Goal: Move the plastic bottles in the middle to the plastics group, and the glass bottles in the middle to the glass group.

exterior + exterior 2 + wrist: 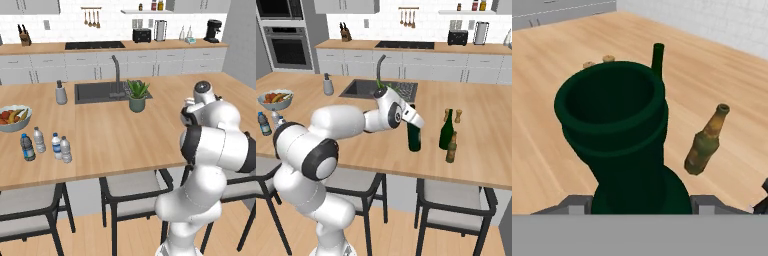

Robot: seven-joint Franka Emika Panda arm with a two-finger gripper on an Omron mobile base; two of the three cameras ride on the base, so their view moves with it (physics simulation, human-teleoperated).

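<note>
My gripper [415,120] is shut on the body of the tall, very dark green wine bottle [414,137]. In the hand view its wide mouth [612,112] sits close up above my fingers. I cannot tell whether its base touches the counter. Just to its right are the brighter green wine bottle [446,131] and the amber beer bottle [451,148], also visible in the hand view [705,142]. At the counter's far left, the white-capped bottle with a blue label [56,146] and the plain clear bottle [65,150] stand beside the dark-capped bottle [27,147] and the pale-capped clear one [39,140].
Two small wooden shakers [452,116] stand behind the glass bottles. A fruit bowl [20,122], a soap dispenser [61,93], the sink [95,92] and a potted plant [137,96] lie further back. Stools [456,200] stand under the counter's near edge.
</note>
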